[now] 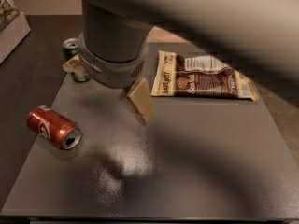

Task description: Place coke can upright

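The red coke can (53, 127) lies on its side near the left edge of the grey table (196, 162), its silver top facing front-right. My gripper (107, 92) hangs above the table's back left, up and to the right of the coke can and well apart from it. Its tan fingers (140, 104) are spread open and hold nothing. The thick grey arm fills the top of the view.
A dark green can (74, 55) stands upright at the back left, partly hidden behind the gripper. A brown-and-cream snack bag (205, 76) lies flat at the back right. A white box (11, 24) sits at the far left beyond the table.
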Controlling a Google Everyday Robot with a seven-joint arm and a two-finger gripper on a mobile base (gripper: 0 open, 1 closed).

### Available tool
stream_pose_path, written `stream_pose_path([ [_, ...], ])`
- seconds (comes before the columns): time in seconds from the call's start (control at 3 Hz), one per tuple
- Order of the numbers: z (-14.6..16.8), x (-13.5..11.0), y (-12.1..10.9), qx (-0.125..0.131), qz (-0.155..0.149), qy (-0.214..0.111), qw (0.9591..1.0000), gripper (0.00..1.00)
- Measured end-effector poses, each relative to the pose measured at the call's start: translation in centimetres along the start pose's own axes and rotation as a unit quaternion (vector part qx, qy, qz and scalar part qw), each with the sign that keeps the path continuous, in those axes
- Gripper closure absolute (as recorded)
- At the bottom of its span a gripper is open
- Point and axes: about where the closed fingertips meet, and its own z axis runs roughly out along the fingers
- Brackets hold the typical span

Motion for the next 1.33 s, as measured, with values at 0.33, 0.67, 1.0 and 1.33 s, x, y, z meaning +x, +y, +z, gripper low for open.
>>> stream_pose_path([
  [0.33, 0.4, -1.2, -0.4, -0.002, -0.072, 0.003, 0.9974, 0.0],
  [0.67, 0.4, -1.2, -0.4, -0.002, -0.072, 0.003, 0.9974, 0.0],
  [1.0, 0.4, -1.9, -1.2, -0.014, -0.114, -0.005, 0.9934, 0.0],
  [1.33, 1.4, -3.2, -2.7, -0.034, -0.19, -0.019, 0.9809, 0.0],
])
